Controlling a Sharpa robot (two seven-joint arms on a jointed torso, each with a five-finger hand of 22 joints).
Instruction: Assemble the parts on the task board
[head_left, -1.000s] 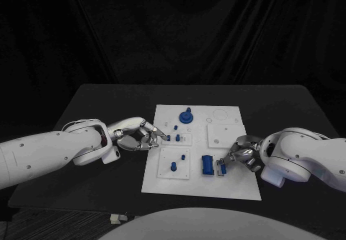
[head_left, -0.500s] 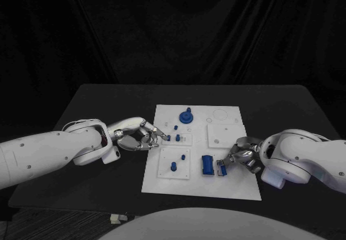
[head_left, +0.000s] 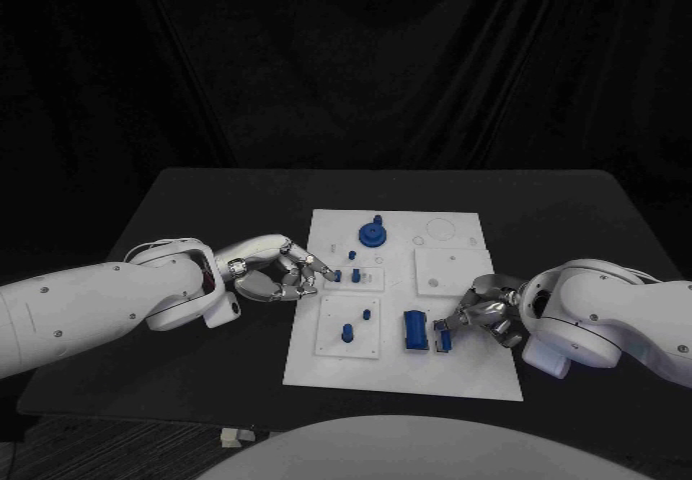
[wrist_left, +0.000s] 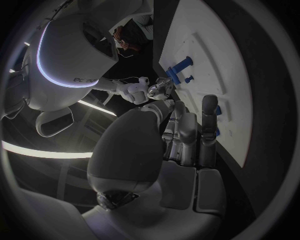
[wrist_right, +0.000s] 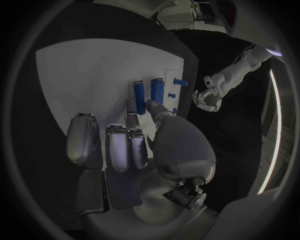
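Note:
The white task board (head_left: 462, 372) lies mid-table with several blue parts on it: a round knobbed part (head_left: 372, 234), small pegs (head_left: 346, 331) and a thick blue block (head_left: 414, 330). My left hand (head_left: 271, 272) rests at the board's left edge, a fingertip against a small blue peg (head_left: 335, 275), thumb apart. In the left wrist view that peg (wrist_left: 217, 109) sits beside the fingertip. My right hand (head_left: 486, 314) is at the board's right side. It pinches the end of a thin blue bar (head_left: 444, 339) lying beside the block; thumb and finger flank the bar (wrist_right: 140, 96).
The black table (head_left: 188, 200) surrounds the board. Raised white square plates (head_left: 450, 268) sit on the board between my hands. The board's far right corner has empty round holes (head_left: 436, 229).
My right hand and the thin blue bar have barely moved. The left hand has stayed still.

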